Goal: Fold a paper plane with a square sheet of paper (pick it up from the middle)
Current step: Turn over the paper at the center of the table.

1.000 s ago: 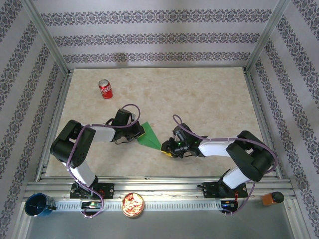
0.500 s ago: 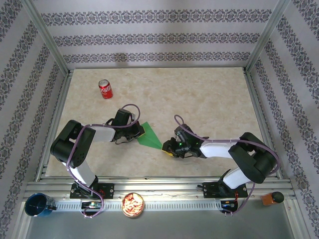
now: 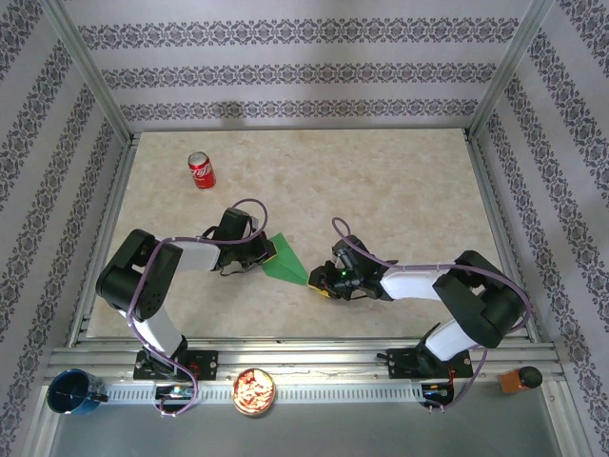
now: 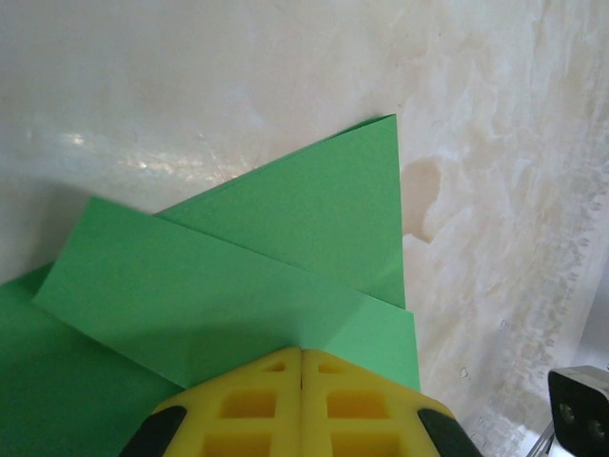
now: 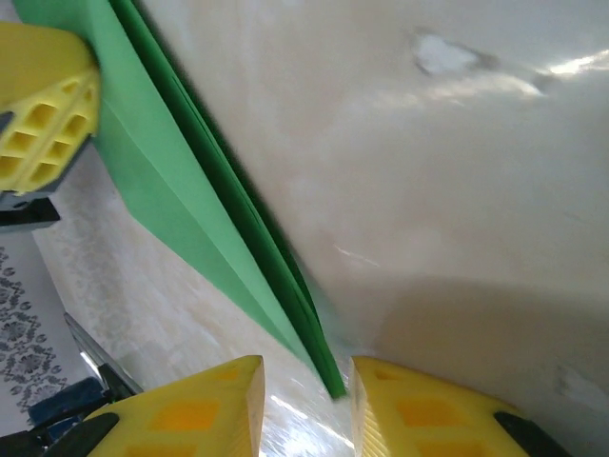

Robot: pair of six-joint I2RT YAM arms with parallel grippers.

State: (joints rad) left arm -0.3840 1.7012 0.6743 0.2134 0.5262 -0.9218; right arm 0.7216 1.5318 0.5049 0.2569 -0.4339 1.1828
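Several folds appeared done: on the table (image 3: 400, 181), the square sheet of paper (image 3: 285, 258) lay as a layered, pointed wedge between both tools; wing creases probably remained. The left gripper (image 4: 302, 405), fingers together, pressed its wide end; the right gripper (image 5: 304, 381), jaws apart, straddled its tip. Open tabletop lay beyond both; the red can (image 3: 201, 170) stood well apart.

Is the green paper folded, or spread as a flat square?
Folded. The green paper shows overlapping flaps in the left wrist view, and stacked layers tapering to a point in the right wrist view.
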